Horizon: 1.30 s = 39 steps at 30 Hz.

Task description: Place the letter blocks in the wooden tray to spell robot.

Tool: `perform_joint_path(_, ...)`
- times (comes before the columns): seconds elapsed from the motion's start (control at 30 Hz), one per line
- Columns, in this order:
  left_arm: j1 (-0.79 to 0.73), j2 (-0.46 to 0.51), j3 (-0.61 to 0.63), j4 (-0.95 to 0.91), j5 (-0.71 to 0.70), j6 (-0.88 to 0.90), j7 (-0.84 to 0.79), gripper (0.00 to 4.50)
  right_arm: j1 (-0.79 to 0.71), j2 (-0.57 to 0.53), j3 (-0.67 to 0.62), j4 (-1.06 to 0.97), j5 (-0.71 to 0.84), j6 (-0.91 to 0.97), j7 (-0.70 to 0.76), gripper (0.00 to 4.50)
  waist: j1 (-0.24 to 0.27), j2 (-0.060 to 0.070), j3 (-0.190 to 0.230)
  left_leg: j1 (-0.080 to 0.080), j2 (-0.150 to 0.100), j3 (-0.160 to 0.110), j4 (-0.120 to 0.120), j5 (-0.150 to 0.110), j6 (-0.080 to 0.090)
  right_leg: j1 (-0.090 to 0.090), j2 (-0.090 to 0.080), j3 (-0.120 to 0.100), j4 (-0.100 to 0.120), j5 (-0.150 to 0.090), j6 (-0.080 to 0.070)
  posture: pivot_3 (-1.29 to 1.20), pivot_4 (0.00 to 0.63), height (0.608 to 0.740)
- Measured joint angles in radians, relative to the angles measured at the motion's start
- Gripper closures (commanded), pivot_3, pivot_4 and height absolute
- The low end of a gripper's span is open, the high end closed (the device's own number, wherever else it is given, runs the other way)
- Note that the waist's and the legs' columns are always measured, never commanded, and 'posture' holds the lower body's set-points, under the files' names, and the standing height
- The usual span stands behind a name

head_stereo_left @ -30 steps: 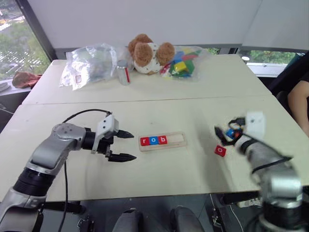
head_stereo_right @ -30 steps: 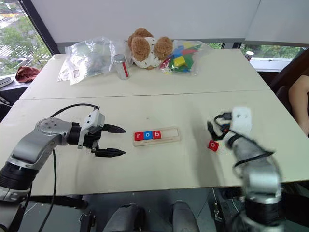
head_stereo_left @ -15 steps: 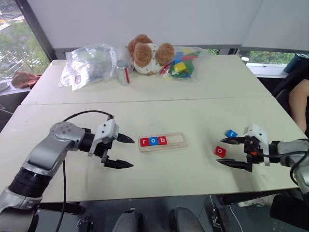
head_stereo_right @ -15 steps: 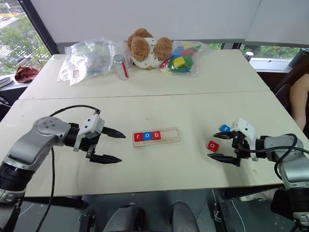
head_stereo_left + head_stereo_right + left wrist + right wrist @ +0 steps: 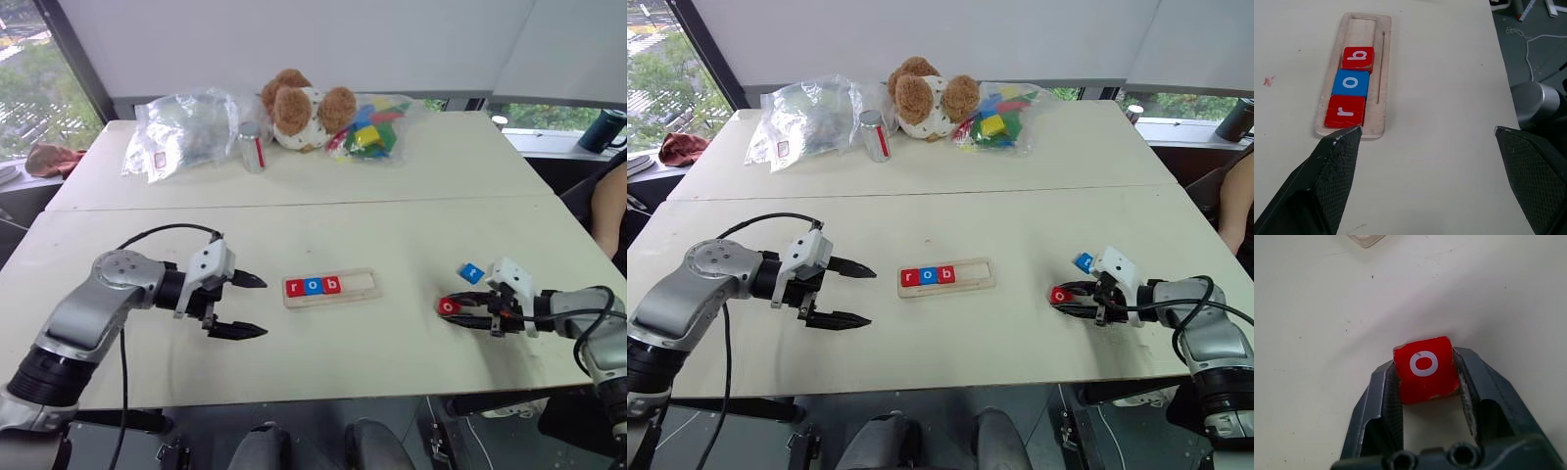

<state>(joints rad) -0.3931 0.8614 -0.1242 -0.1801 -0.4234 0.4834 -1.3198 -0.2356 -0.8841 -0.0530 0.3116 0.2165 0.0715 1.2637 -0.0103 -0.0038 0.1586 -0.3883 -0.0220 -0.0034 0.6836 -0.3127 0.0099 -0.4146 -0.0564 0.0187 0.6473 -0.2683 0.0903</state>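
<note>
The right gripper (image 5: 1426, 382) had its two fingers clamped on the red o tile (image 5: 1425, 368), which sat on the table (image 5: 392, 235) at about four o'clock from the wooden tray (image 5: 330, 287). The blue tile (image 5: 471, 271) lay just beside it at one o'clock. The tray held r, o, b. The left gripper (image 5: 245, 305) stood wide open, empty, at the tray's nine o'clock.

Wooden tray (image 5: 331, 287) mid-tabletop holds red r (image 5: 1345, 111), blue o (image 5: 1350, 83), red b (image 5: 1357, 58); two slots free. Red o tile (image 5: 1425, 369) pinched btwn right end effector (image 5: 458, 307) fingers. Blue tile (image 5: 471, 272), prob. t, just beyond.
</note>
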Motion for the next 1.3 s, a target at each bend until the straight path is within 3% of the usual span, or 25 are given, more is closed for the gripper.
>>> perform_joint_path(0.17, -0.001, 0.003, 0.001, 0.007, 0.001, -0.009, 0.007, 0.0, -0.038, 0.006, 0.013, -0.005, 0.0, 0.032, -0.005, 3.37, -0.002, 0.0, 0.0, 0.0, 0.0, 0.0, 0.0, 0.0, 0.0, 0.0, 0.0, 0.0, 0.0, 0.0, 0.0, 0.0, 0.15, 0.74)
perform_joint_path(0.37, -0.044, -0.001, -0.006, 0.021, 0.007, -0.019, 0.005, 0.0, -0.399, 0.114, 0.168, -0.044, -0.011, 0.102, 0.084, 3.37, -0.022, 0.001, 0.001, 0.0, 0.001, -0.001, -0.001, 0.002, -0.003, -0.004, 0.001, -0.001, 0.003, 0.0, 0.0, 0.0, 0.15, 0.74)
perform_joint_path(0.5, -0.033, -0.001, 0.004, 0.02, 0.006, -0.011, 0.03, 0.0, -0.543, 0.203, 0.27, 0.098, -0.074, 0.066, 0.134, 3.37, -0.001, 0.001, 0.001, -0.006, -0.001, -0.001, -0.001, 0.002, -0.003, -0.009, 0.0, -0.001, 0.002, 0.0, 0.0, 0.0, 0.15, 0.74)
perform_joint_path(0.77, 0.029, 0.011, 0.071, 0.007, -0.002, 0.017, 0.086, 0.0, -0.625, 0.313, 0.36, 0.36, -0.164, -0.086, 0.196, 3.37, -0.005, 0.001, 0.001, -0.013, -0.004, -0.001, 0.0, 0.004, -0.008, -0.013, -0.005, -0.003, 0.002, 0.0, 0.0, 0.0, 0.15, 0.74)
perform_joint_path(1.3, 0.087, 0.008, 0.103, -0.058, -0.004, 0.039, 0.142, 0.0, -0.684, 0.395, 0.362, 0.521, -0.234, -0.185, 0.213, 3.37, -0.008, 0.001, 0.001, -0.012, -0.004, -0.001, 0.0, 0.005, -0.01, -0.014, -0.005, -0.003, 0.002, 0.0, 0.0, 0.0, 0.15, 0.74)
